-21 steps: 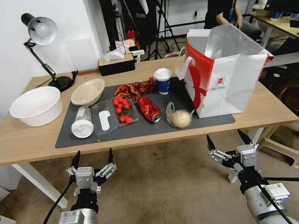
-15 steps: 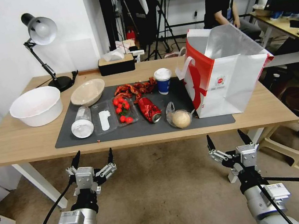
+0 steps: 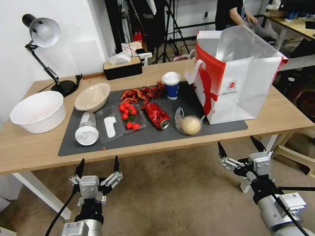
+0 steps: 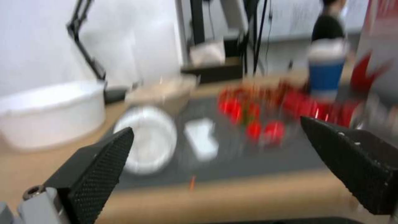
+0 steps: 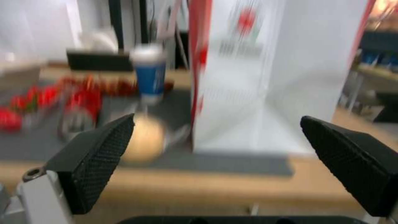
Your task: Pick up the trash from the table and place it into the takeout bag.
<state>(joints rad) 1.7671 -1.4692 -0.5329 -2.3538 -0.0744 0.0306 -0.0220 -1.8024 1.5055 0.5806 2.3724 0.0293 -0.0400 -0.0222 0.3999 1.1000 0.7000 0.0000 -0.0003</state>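
Note:
The trash lies on the table's (image 3: pixel 21 152) dark mat: a crushed red can (image 3: pixel 157 115), a blue paper cup (image 3: pixel 171 85) with a white lid, a clear tumbler (image 3: pixel 86 128) on its side, a beige bowl (image 3: pixel 92 97) and a bun in a clear bag (image 3: pixel 189 124). The white-and-red takeout bag (image 3: pixel 238 79) stands open at the mat's right end. Both grippers are held level in front of the table's near edge, over the floor. My left gripper (image 3: pixel 98 166) is open facing the tumbler (image 4: pixel 145 140). My right gripper (image 3: pixel 237 146) is open facing the bun (image 5: pixel 143 141) and bag (image 5: pixel 265 77).
A clear tray of cherry tomatoes (image 3: pixel 130 116) and red food scraps (image 3: pixel 142 93) lie mid-mat. A white basin (image 3: pixel 38 111), desk lamp (image 3: pixel 42 32) and tissue box (image 3: pixel 122 66) stand at the left and back. A beige stool (image 3: pixel 314 150) is on the right.

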